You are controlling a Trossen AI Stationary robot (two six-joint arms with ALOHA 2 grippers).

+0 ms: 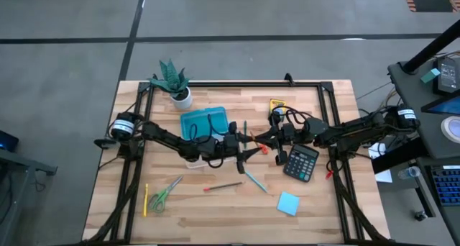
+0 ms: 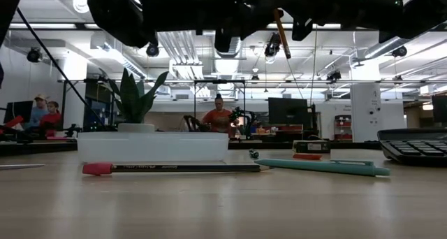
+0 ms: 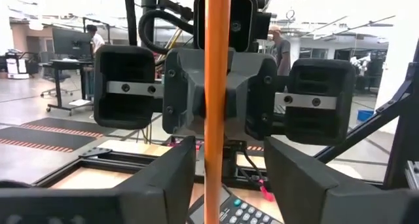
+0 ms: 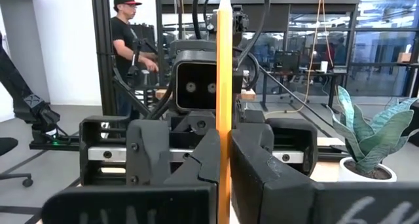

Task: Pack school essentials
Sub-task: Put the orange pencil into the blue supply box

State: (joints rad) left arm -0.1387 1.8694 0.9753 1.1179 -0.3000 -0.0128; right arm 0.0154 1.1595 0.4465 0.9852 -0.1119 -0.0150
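Note:
An orange pencil (image 4: 223, 67) stands roughly upright in the air over mid-table, between my two grippers, which face each other. My right gripper (image 4: 224, 137) (image 1: 272, 141) reaches in from the table's right and is shut on the pencil. My left gripper (image 3: 229, 145) (image 1: 244, 148) comes from the left and is open, with one finger on each side of the pencil (image 3: 217, 86) and a gap on both sides. In the low view the pencil's lower end (image 2: 283, 36) hangs slanted, high above the table. My right gripper pinches the orange pencil's shaft (image 4: 223, 119) between its two fingers. The fingers come level from the table's right and lie across the pencil. The pencil is lifted clear and near upright, and it sticks out of the hold at both ends.
On the table lie a blue tray (image 1: 205, 122), potted plant (image 1: 172, 82), calculator (image 1: 301, 162), blue sticky pad (image 1: 288, 203), green scissors (image 1: 164, 194), yellow pencil (image 1: 146, 200), dark pencil (image 1: 223, 186), teal pen (image 1: 256, 180) and yellow box (image 1: 277, 103). People are in the room behind.

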